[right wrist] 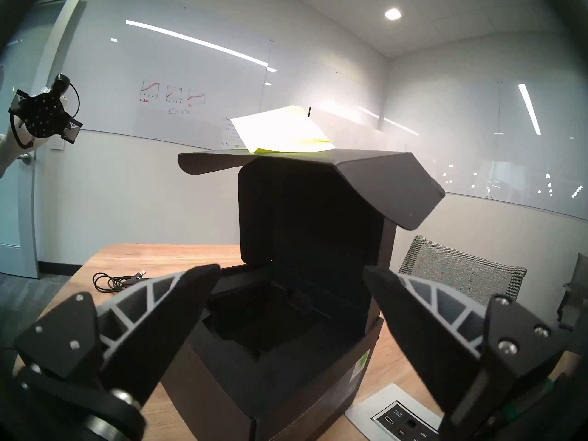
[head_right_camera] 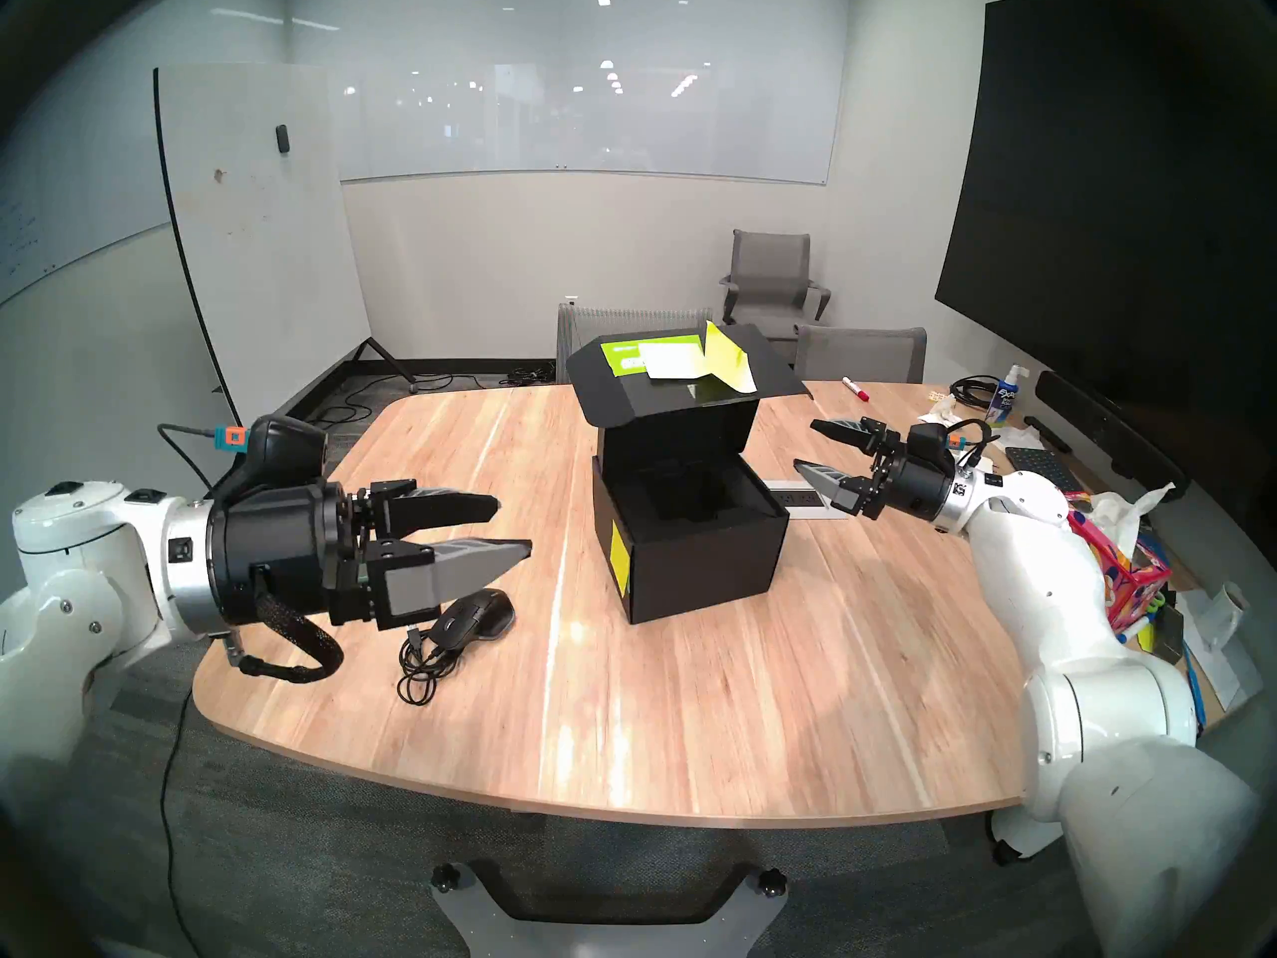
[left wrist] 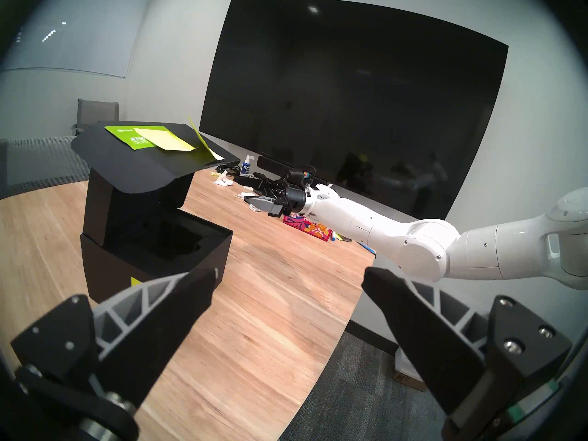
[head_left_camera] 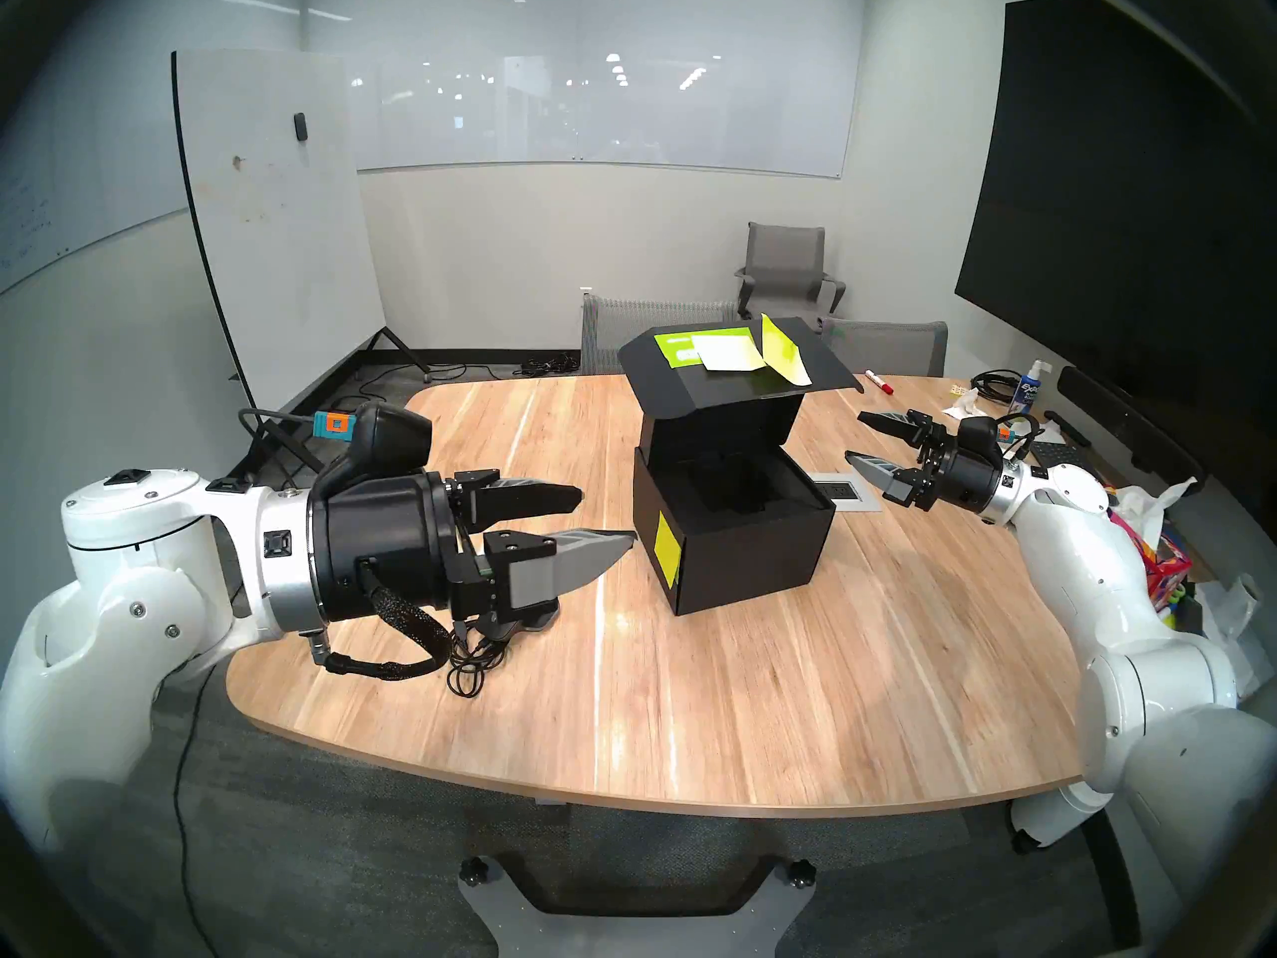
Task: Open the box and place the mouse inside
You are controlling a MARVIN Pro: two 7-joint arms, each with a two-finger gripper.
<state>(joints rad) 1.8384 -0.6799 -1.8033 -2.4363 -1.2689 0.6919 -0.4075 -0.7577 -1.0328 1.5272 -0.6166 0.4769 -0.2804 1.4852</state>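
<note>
My left hand is still, my right moving slowly: both my hands are empty, and the risks below run from nearest to farthest.
Left hand point(head_right_camera: 508, 529): fingers spread wide, gripping nothing, hovering level above the near-left part of the worktop point(head_right_camera: 622, 715).
Mouse point(head_right_camera: 477, 618): lies on the worktop just under and beside my left hand, outside the box; in one head view my own fingers hide most of it.
Cable point(head_right_camera: 418, 666): a loose coil trails from the mouse toward the worktop's near edge. If I lift the mouse alone, I judge the coil could drag, snag on the box rim or hang outside.
Grasp risk: the mouse is rounded and smooth, so a pinch off-centre could squirt it sideways.
Box point(head_right_camera: 698, 562): stands mid-worktop with its cavity exposed, well apart from the mouse.
Lid point(head_right_camera: 684, 390): folded up and over, overhanging the opening. A knock from my arm could, I judge, tip it shut.
Right hand point(head_right_camera: 805, 445): fingers spread, empty, beside the box's far-right side, near the lid edge and touching nothing.
</note>
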